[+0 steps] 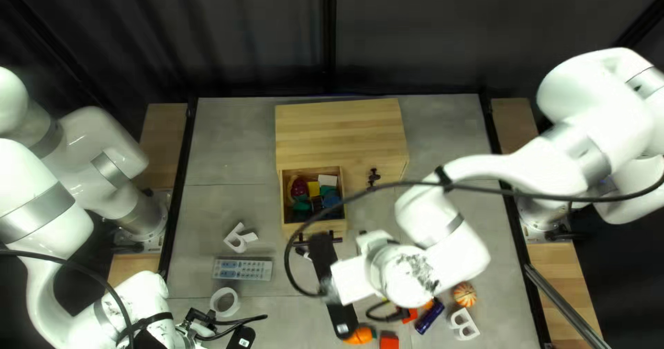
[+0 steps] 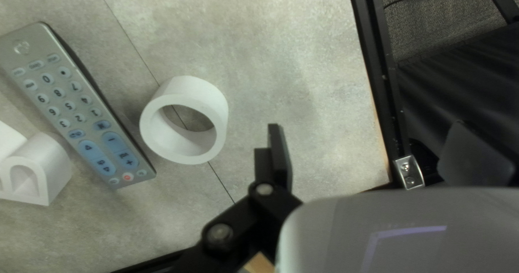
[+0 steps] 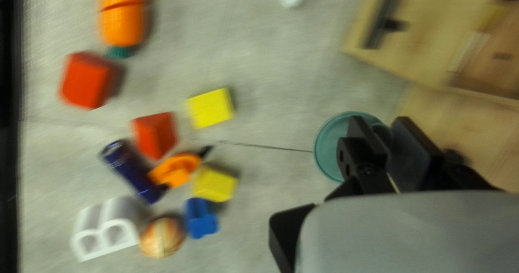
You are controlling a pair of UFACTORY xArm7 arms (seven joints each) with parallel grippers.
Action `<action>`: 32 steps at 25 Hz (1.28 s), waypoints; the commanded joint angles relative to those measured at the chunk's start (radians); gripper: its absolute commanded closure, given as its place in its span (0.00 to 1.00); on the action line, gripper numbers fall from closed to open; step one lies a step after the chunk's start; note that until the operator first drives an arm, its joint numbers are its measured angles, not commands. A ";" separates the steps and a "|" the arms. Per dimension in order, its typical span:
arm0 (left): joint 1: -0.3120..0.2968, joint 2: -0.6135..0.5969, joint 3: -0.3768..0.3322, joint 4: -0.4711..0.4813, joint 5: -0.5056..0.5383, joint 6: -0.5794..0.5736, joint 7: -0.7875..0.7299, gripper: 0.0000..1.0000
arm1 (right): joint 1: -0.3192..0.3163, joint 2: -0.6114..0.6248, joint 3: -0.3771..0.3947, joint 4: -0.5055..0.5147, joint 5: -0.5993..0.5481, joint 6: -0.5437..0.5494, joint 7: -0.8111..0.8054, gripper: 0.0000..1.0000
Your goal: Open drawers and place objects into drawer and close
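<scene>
The right gripper (image 1: 354, 281) is pinching a teal round piece (image 3: 328, 148) by the small raised part on it, its two fingers close together with that part between them. The piece's wide disc shows beneath the fingertips, near the front of the wooden cabinet (image 1: 339, 131) and just beside the open drawer (image 1: 328, 228). The right arm (image 1: 512, 172) reaches in from the surface's right edge, then bends back toward the near edge, its wrist over the part in front of the cabinet and the gripper pointing down.

The drawer, at the cabinet's left side, is pulled out toward the near edge and already holds red, yellow, green and blue pieces.

The left arm (image 1: 45, 300) bends in over the left edge, its gripper (image 1: 207, 325) by the near left corner with the fingers spread wide and nothing between them. Ahead of it lies a white ring (image 2: 184, 119), then a grey remote (image 2: 75, 105), then a white letter shape (image 1: 240, 238).

Toward the near right corner lie an orange carrot (image 3: 123, 13), two red blocks (image 3: 86, 81), two yellow blocks (image 3: 211, 109), a dark blue cylinder (image 3: 130, 170), a blue piece (image 3: 200, 219) and a patterned ball (image 3: 162, 237).
</scene>
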 commanded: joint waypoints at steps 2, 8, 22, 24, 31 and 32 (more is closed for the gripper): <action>0.000 0.000 0.000 0.000 0.000 0.000 0.000 0.00 | -0.040 -0.002 -0.040 -0.016 -0.072 -0.099 -0.019 1.00; 0.000 0.000 0.000 0.000 0.000 0.000 0.000 0.00 | -0.088 0.019 -0.075 -0.043 -0.128 -0.245 -0.044 0.99; 0.000 0.000 0.000 0.000 0.000 0.000 0.000 0.00 | 0.011 0.034 -0.039 0.053 -0.086 -0.005 0.218 0.00; 0.000 0.000 0.000 0.000 0.000 0.000 0.000 0.00 | 0.055 0.086 -0.024 0.135 -0.017 0.140 0.356 0.00; 0.000 0.000 0.000 0.000 0.000 0.000 0.000 0.00 | 0.122 0.190 -0.023 0.192 0.203 0.332 0.826 0.00; 0.000 0.000 0.000 0.000 0.000 0.000 0.000 0.00 | 0.122 0.198 -0.024 0.192 0.217 0.334 0.856 0.00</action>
